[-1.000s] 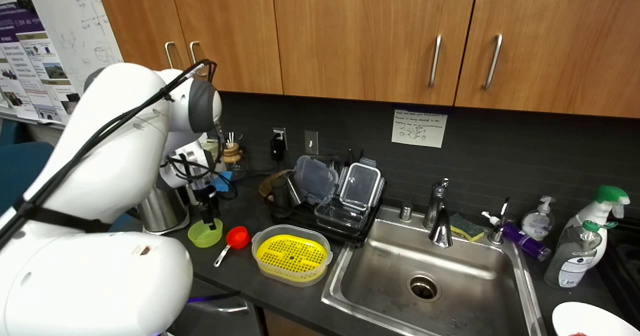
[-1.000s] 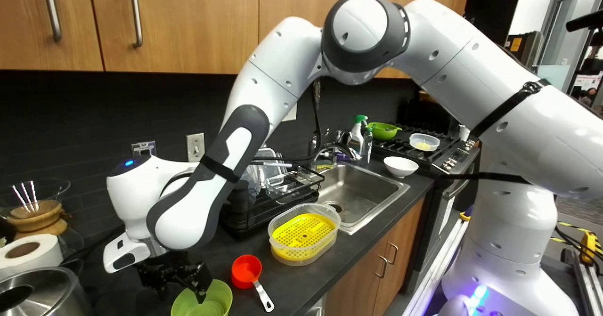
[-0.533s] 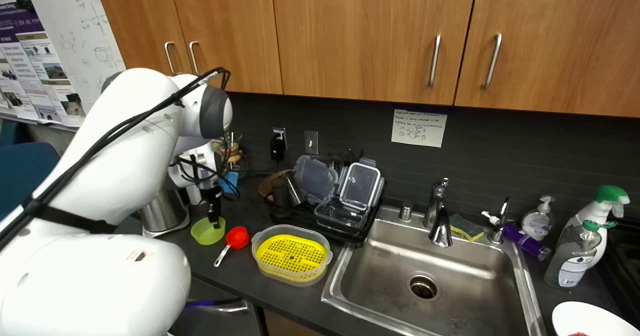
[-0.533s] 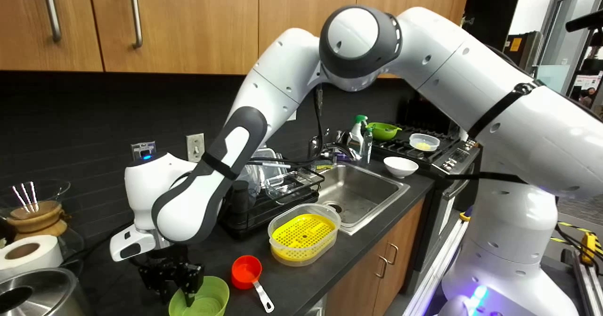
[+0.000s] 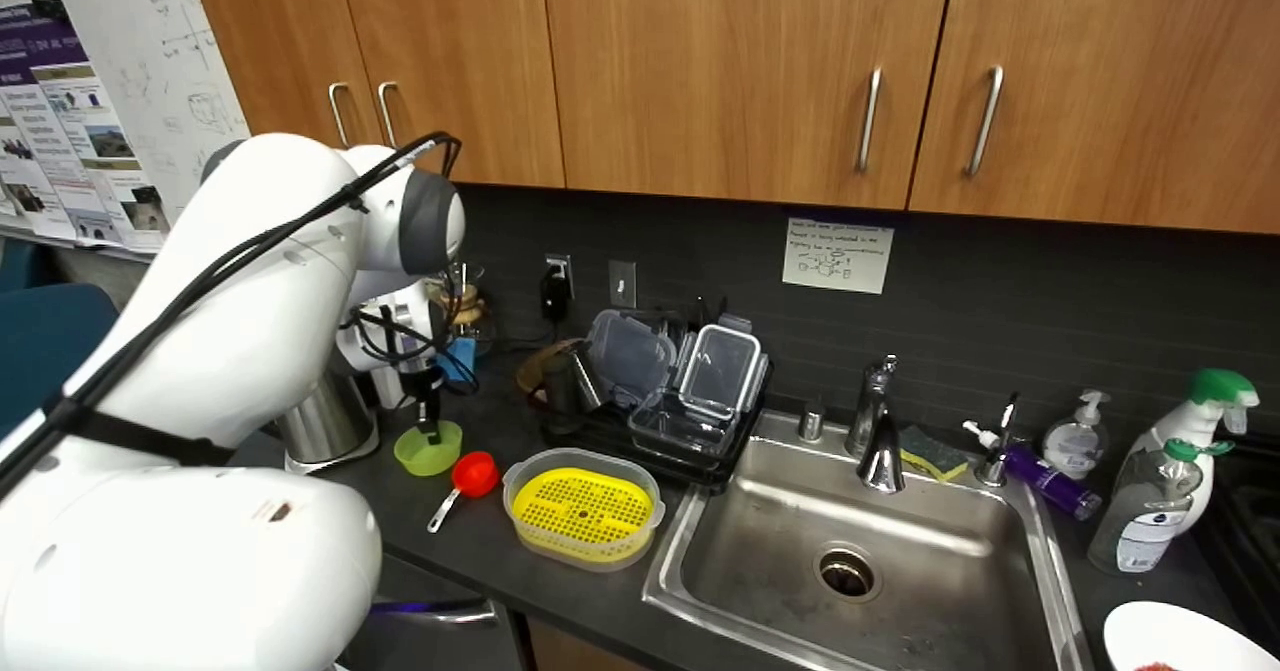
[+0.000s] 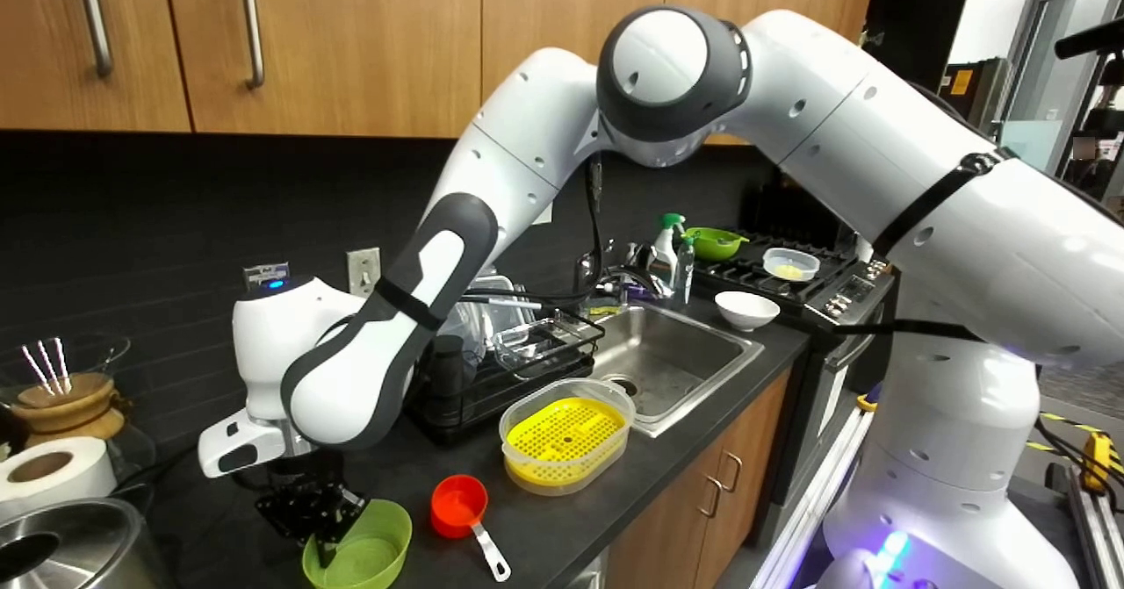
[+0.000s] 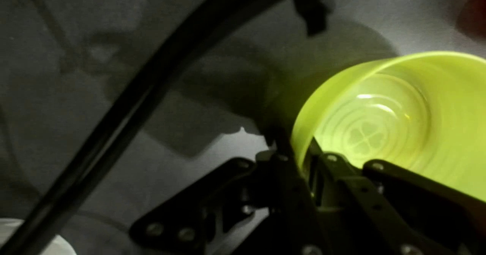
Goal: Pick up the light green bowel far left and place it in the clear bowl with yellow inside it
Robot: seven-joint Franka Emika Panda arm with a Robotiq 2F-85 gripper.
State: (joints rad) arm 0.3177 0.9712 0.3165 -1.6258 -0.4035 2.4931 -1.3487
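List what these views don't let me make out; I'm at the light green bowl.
Light green bowl: partly cut off by the wrist view's right edge.
Its underside: hidden by its walls in every view.
Clear bowl: floor hidden by the yellow perforated insert in both exterior views.
White bowl: cut off by the bottom edge in an exterior view.
Wall note: writing too small in an exterior view.

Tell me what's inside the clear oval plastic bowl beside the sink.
A bright yellow perforated oval plastic insert sits in the clear bowl. Anything beneath the insert is covered and cannot be seen.
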